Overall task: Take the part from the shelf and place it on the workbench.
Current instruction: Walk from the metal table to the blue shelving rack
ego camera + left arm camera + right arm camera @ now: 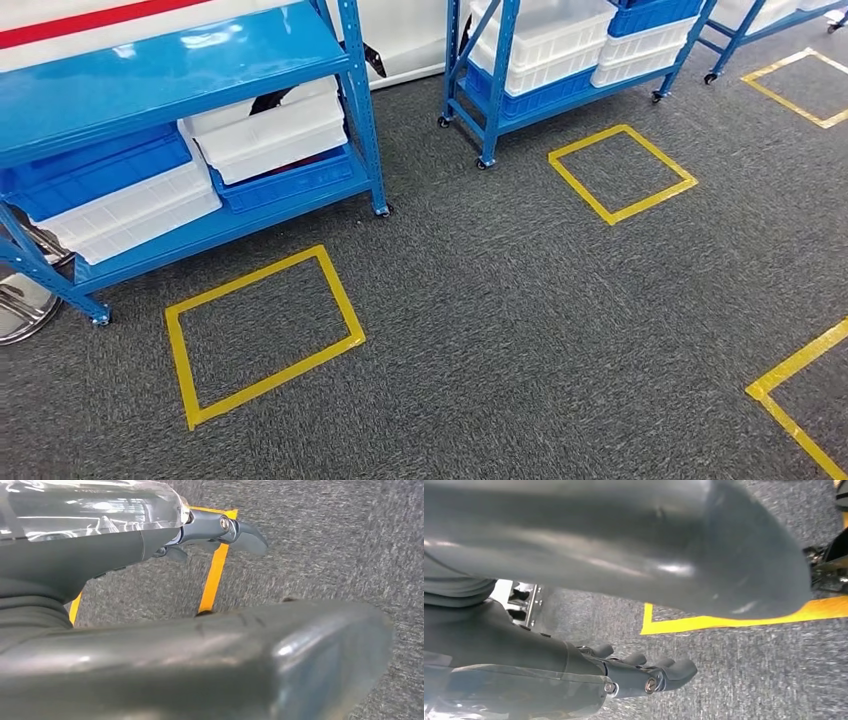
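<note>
Grey carpet [520, 330] lies between us and the far-left blue shelf [180, 60]; left robot hand [150, 605] and right robot hand [589, 605] hang released, grasping nothing, so we judge no part taken yet.

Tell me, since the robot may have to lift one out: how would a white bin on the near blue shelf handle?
The white bin looks like rigid moulded plastic, so probably stiff. It sits stacked on a blue bin, so dragging it might shift that one. Its contents are hidden, so weight is uncertain; its broad, flat shape seems unlikely to tip.
</note>
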Robot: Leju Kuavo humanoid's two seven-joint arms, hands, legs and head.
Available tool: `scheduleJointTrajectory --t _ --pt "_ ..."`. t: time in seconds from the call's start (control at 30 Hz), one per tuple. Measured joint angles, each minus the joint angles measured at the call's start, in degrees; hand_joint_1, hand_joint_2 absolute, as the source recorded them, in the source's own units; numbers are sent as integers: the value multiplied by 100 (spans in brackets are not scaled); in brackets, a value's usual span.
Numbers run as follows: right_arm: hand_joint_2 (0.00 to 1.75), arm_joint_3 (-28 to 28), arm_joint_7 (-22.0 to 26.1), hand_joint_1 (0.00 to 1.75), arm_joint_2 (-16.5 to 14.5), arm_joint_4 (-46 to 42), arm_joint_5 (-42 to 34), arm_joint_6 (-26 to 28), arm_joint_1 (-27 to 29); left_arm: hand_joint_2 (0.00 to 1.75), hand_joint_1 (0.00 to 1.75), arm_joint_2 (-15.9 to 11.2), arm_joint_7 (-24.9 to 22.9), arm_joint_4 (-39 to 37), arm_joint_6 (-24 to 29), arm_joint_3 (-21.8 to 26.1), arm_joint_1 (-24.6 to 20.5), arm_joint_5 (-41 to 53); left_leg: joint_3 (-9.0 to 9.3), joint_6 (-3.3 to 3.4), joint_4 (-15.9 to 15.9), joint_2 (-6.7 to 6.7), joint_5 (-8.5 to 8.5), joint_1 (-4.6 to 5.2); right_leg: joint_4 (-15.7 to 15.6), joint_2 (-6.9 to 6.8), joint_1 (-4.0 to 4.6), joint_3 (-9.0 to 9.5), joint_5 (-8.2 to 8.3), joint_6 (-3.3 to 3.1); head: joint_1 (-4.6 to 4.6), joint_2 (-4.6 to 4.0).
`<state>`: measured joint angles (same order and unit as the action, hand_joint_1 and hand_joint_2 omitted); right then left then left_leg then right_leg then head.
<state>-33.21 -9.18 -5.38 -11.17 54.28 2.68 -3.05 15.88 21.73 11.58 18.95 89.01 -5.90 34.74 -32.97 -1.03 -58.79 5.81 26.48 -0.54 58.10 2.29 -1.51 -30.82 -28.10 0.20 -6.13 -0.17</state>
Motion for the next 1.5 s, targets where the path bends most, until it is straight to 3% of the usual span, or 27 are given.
scheduleJointTrajectory --t 0.03,0.1,0.17,0.2,0.27,0.33,0.4,0.47,0.53,0.6,0.67,0.7,0.73,0.77,0.83,0.9,0.93,0.97,1.0,1.07,1.13,1.2,1.23,1.3,1.37,1.43,1.5 --pt "0 -11 14 0 -2 0 -8 9 13 0 0 -9 2 0 -27 -13 2 9 -84 -18 -175 -126 116 1 -22 -78 -4 4 12 -43 -1 0" --pt "0 -38 33 0 -3 0 -33 30 53 0 0 -23 7 0 -74 -46 0 20 -399 -50 -861 -415 494 -4 -36 -240 17 1 11 -101 -2 0" --pt "0 -64 44 0 -3 0 -53 42 74 0 0 -39 9 0 -102 -69 9 27 -696 -83 -1522 -515 739 -17 -32 -405 39 -2 1 -118 -1 0" --pt "0 -75 47 0 -3 0 -57 43 75 0 0 -46 8 0 -107 -75 18 27 -715 -91 -1590 -535 711 -19 -30 -479 44 0 -4 -119 -1 0" --pt "0 -93 56 0 -6 0 -60 44 67 0 0 -61 4 0 -115 -82 36 33 -399 -76 -1030 -632 376 -16 -27 -614 49 25 -21 -105 -1 0" --pt "0 -103 73 0 -10 1 -59 44 65 0 0 -72 -1 0 -120 -92 35 50 20 -16 -234 -863 103 20 -22 -735 71 62 -50 -62 -1 0" --pt "0 -108 90 0 -12 2 -56 44 56 0 0 -79 -8 0 -132 -106 33 66 147 58 57 -958 69 68 -17 -840 91 84 -72 -2 0 0" --pt "0 -111 101 0 -12 2 -44 43 24 0 0 -92 -17 -1 -165 -120 54 82 136 131 83 -843 45 70 -15 -907 86 104 -87 61 -1 0" --pt "0 -113 106 0 -9 2 -29 42 11 0 0 -109 -30 -1 -203 -133 64 105 154 213 138 -735 -3 38 151 -720 70 55 -232 112 0 0" --pt "0 -115 108 0 -8 4 -16 40 26 0 0 -122 -45 -1 -222 -153 57 119 150 270 166 -624 -38 23 753 -403 57 -220 -594 135 2 0" --pt "0 -119 108 0 -8 8 -3 36 42 0 0 -131 -57 -1 -228 -175 58 126 132 286 160 -487 -46 28 1447 -276 53 -566 -864 142 2 0" --pt "0 -121 107 0 -8 9 3 33 47 0 0 -135 -62 -1 -225 -183 61 130 131 285 155 -407 -47 31 1572 -260 53 -639 -839 144 3 0" --pt "0 -123 106 0 -7 9 10 30 51 0 0 -141 -72 -1 -220 -190 64 136 136 280 147 -325 -46 30 1467 -248 52 -607 -696 140 3 0" --pt "0 -123 106 0 -5 9 17 25 53 0 0 -146 -84 -1 -214 -197 64 143 143 271 135 -242 -42 28 1164 -216 47 -484 -471 132 2 0" --pt "0 -126 104 0 2 10 30 10 67 0 0 -153 -115 -2 -201 -210 56 168 124 232 89 -99 -24 27 413 58 23 -177 -107 104 3 0" --pt "0 -130 109 0 9 14 40 -9 69 0 0 -158 -143 -2 -184 -220 45 191 67 162 54 26 -24 20 68 279 19 -50 -17 79 3 0" --pt "0 -132 111 0 9 15 44 -17 62 0 0 -162 -152 -2 -177 -222 43 199 44 121 52 93 -35 14 48 267 30 -47 -23 65 3 0" --pt "0 -134 114 0 8 15 45 -23 51 0 0 -168 -159 -2 -169 -225 47 209 27 81 65 163 -49 5 37 194 28 -40 -16 39 2 0" --pt "0 -134 114 0 6 15 45 -27 44 0 0 -180 -163 -2 -164 -227 51 219 14 50 50 147 -38 4 7 116 22 -21 -5 7 2 0" --pt "0 -136 118 0 5 15 45 -30 41 0 0 -202 -169 -2 -160 -232 49 238 -88 -4 -168 -98 101 21 -55 -35 1 13 17 -62 1 0" --pt "0 -140 125 0 8 15 45 -30 57 0 0 -219 -179 -2 -161 -247 41 255 -401 -50 -842 -432 449 10 -65 -201 24 26 12 -111 -1 0" --pt "0 -144 129 0 9 15 45 -30 69 0 0 -236 -195 -2 -162 -270 38 275 -717 -89 -1501 -539 682 -12 -61 -385 41 35 -4 -128 -1 0" --pt "0 -145 131 0 9 15 45 -31 67 0 0 -244 -205 -2 -161 -283 42 287 -734 -98 -1543 -548 634 -18 -60 -465 43 43 -14 -124 -1 0" --pt "0 -146 134 0 8 15 45 -36 55 0 0 -258 -226 -2 -160 -309 46 309 -437 -88 -981 -618 279 -22 -59 -605 42 83 -40 -98 -1 0" --pt "0 -146 138 0 5 15 46 -45 48 0 0 -266 -251 -2 -157 -332 33 325 -40 -26 -223 -836 21 16 -54 -717 63 128 -79 -48 -1 0" --pt "0 -146 141 0 5 15 53 -52 38 0 0 -270 -273 -2 -149 -353 20 349 81 65 55 -927 1 60 -53 -814 89 157 -105 12 -1 0" --pt "0 -146 142 0 6 14 68 -56 7 0 0 -281 -298 -3 -134 -365 29 369 73 152 89 -806 -17 58 -57 -881 83 188 -124 76 -1 0"
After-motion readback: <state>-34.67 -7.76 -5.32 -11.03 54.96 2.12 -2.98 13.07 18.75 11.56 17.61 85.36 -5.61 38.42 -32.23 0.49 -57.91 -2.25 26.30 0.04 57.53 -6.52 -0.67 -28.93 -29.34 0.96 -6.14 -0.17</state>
